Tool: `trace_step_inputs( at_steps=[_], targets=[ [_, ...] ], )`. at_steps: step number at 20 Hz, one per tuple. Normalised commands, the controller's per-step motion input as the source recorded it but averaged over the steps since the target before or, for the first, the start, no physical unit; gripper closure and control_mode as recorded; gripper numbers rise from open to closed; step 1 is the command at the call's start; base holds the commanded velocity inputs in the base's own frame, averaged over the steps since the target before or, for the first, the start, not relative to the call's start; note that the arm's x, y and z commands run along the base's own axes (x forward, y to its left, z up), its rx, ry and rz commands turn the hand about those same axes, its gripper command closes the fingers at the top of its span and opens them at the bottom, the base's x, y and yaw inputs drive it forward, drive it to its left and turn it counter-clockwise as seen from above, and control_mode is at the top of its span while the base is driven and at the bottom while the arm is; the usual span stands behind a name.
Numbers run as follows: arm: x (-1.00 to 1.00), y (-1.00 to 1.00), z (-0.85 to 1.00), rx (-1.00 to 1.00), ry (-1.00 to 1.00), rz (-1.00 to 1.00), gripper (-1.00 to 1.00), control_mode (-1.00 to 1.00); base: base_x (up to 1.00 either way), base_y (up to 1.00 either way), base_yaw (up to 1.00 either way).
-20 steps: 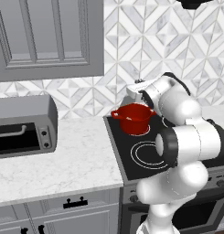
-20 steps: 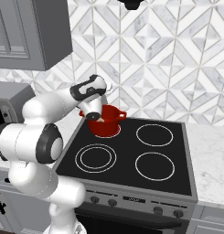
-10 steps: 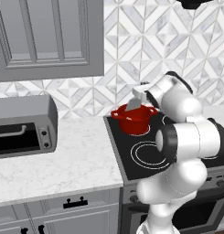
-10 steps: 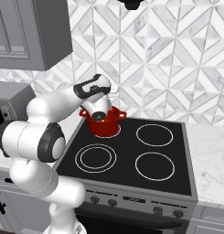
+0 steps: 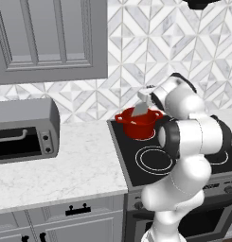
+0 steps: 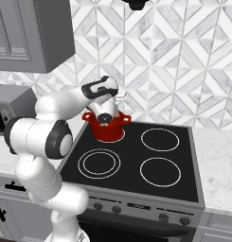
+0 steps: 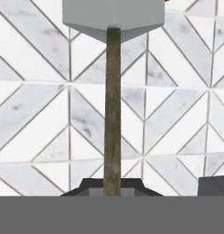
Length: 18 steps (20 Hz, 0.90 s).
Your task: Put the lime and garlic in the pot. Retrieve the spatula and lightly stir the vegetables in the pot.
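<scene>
The red pot (image 5: 138, 124) stands on the back left burner of the black stove (image 5: 183, 163), close to the tiled wall (image 5: 136, 61). In the right base view the pot (image 6: 108, 128) is also on the back left ring, and the other three rings are bare.

The gripper (image 5: 148, 97) hangs just above the pot's rim, on its right side. It is closed on the spatula (image 5: 141, 108), whose pale blade points down toward the pot's opening. In the right base view the hand (image 6: 108, 101) covers most of the pot's mouth, so what lies inside the pot cannot be seen.

In the hand view the spatula's brown handle (image 7: 112, 114) runs straight up from between the fingers to the grey-white blade (image 7: 113, 16), with the wall tiles behind it.

A grey toaster oven (image 5: 22, 130) stands on the counter (image 5: 65, 170), well apart from the pot to the left.
</scene>
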Motion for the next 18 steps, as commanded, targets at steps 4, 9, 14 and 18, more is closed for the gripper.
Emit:
trace_step_inputs(
  at_steps=[4,9,14,18],
  targets=[
    [0.23,0.0,-0.31,0.0,0.08,-0.07,1.0,-1.0,0.0,0.0,0.0],
    [0.23,0.0,-0.21,0.0,0.08,-0.07,1.0,-1.0,0.0,0.0,0.0],
    [0.27,0.0,-0.32,0.0,0.04,-0.06,1.0,-1.0,0.0,0.0,0.0],
    [0.27,0.0,-0.35,0.0,0.03,-0.05,1.0,-1.0,0.0,0.0,0.0]
  ],
)
